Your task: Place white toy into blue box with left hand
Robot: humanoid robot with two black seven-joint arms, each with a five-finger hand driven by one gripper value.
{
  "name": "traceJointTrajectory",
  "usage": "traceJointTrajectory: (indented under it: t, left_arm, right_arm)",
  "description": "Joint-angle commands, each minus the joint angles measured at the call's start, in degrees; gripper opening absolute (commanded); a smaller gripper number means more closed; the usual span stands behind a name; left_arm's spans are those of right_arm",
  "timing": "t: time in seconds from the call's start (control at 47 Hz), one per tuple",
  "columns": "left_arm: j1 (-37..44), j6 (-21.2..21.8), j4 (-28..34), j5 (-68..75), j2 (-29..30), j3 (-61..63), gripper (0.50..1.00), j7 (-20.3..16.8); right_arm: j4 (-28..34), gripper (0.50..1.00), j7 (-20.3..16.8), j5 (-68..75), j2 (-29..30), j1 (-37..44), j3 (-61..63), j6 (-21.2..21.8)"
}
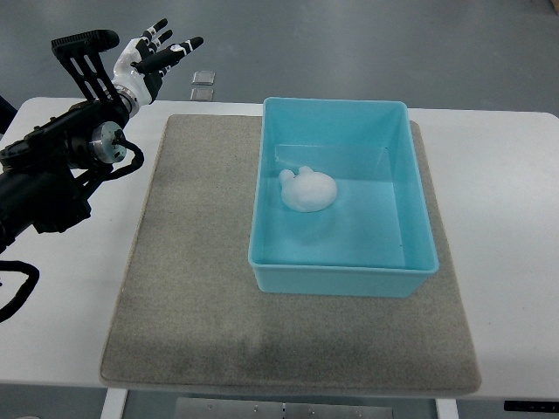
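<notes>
A white surface [515,218] fills most of the top view, and a grey-beige mat [188,288] covers its middle from near the far edge to the near edge. On the mat's right half, toward the far edge, sits the blue box [345,278], open at the top. The left arm [52,170] reaches in over the surface's far left corner. The left hand [155,54] hangs past the far edge, fingers spread wide and holding nothing, well apart from the box. The white toy [307,190] lies on the box floor, in its left half, near the left wall. Two small pale squares [203,84] lie on the floor beyond the far edge.
</notes>
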Motion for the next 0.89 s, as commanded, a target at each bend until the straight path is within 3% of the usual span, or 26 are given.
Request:
traceJointTrajectory:
  t: [0.0, 0.255, 0.362, 0.872]
  left_arm:
    - [0.02, -5.03, 1.05, -1.61, -0.01, -0.08, 0.992, -0.01]
    - [0.46, -16.90, 1.66, -6.97, -0.28, -2.01, 0.992, -0.10]
    - [2.13, -19.63, 1.49, -6.97, -0.36, -3.86, 0.992, -0.71]
    - [3.27, -19.55, 1.66, -6.89, -0.36, -6.33, 0.992, -1.16]
  right_arm:
    - [0.00, 0.936, -0.02, 0.00, 0.00, 0.00, 0.00, 0.00]
    - [0.00, 0.936, -0.02, 0.00, 0.00, 0.00, 0.00, 0.00]
    - [0.00, 0.936, 0.07, 0.00, 0.00, 0.00, 0.00, 0.00]
    - [0.00, 0.936, -0.02, 0.00, 0.00, 0.00, 0.00, 0.00]
